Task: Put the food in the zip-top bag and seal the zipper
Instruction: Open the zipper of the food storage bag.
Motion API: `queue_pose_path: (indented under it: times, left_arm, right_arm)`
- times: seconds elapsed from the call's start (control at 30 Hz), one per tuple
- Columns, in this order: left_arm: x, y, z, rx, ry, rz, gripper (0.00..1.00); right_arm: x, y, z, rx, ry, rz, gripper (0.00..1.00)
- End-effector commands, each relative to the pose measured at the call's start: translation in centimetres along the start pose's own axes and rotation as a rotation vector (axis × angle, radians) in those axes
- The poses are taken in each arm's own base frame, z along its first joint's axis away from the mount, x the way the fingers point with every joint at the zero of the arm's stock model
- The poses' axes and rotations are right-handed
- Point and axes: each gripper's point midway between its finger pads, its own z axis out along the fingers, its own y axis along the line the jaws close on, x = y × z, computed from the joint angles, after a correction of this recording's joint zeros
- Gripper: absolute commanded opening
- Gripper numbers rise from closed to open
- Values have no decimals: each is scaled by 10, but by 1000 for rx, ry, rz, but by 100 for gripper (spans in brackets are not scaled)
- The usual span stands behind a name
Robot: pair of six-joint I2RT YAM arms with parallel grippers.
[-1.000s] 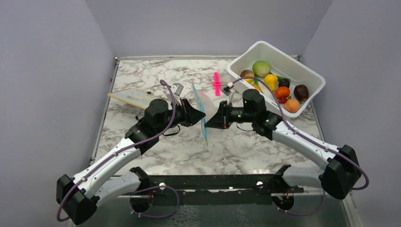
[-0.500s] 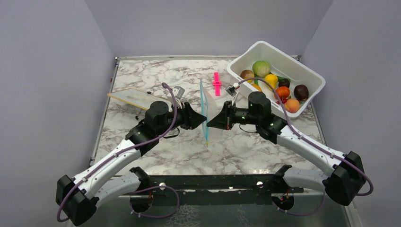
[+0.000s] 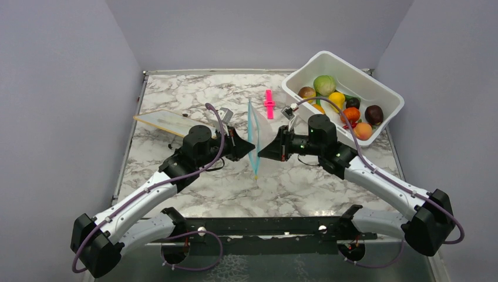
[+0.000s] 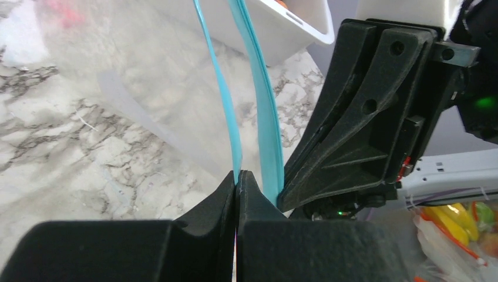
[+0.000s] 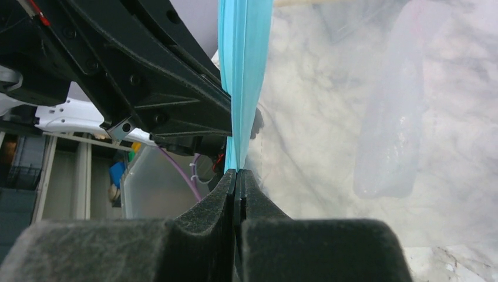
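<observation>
We see two arms meeting over the middle of a marbled surface [image 3: 194,94], with a clear bag [image 3: 253,132] held on edge between them. The left claw [image 4: 237,178] is pressed fully closed, pinching one strand of the blue zipper [image 4: 222,100] at its tips. The right claw [image 5: 236,175] is also clamped tight, and the blue strip runs straight down into its tips. From the left wrist, we see the two zipper strands standing apart above the grip. We cannot tell whether the bag's lower corner touches the surface.

The food [image 3: 336,100] lies in a white tub [image 3: 384,88] at the far right, well apart from the bag. It includes a green ball [image 3: 324,84] among yellow, orange, red and dark brown pieces. A pink clip [image 3: 269,103] lies on the surface between bag and tub. A pale board [image 3: 164,121] lies to the left, near the left arm.
</observation>
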Motion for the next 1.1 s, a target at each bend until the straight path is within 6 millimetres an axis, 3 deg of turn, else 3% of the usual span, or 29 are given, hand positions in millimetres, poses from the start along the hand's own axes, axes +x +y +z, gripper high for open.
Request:
queue_pose_path:
  times: [0.0, 0.23, 0.4, 0.6, 0.77, 0.83, 0.93, 1.07]
  left_arm:
    - [-19, 8, -8, -70, -68, 96, 0]
    - [-46, 0, -24, -75, -169, 194, 0]
    - [-50, -3, -26, -104, -112, 247, 0]
    - [-38, -9, -18, -52, -10, 292, 0]
    - [-32, -12, -10, -23, 43, 298, 0]
    - [-31, -10, -7, -24, 55, 308, 0]
    - [-31, -9, -1, -25, 69, 314, 0]
    - [-30, -8, 5, -25, 90, 309, 0]
  right_arm:
    - [-13, -7, -11, 108, -63, -17, 1]
    - [-27, 0, -38, 202, -138, -24, 1]
    - [-34, 0, -57, 240, -240, -11, 1]
    - [-16, -3, -47, 187, -208, 63, 1]
    - [-25, 3, -40, 179, -185, 69, 6]
    - [-34, 10, -40, 161, -195, 56, 15]
    - [-50, 26, -41, 127, -224, 52, 37]
    - [-65, 24, -41, 182, -249, 86, 50]
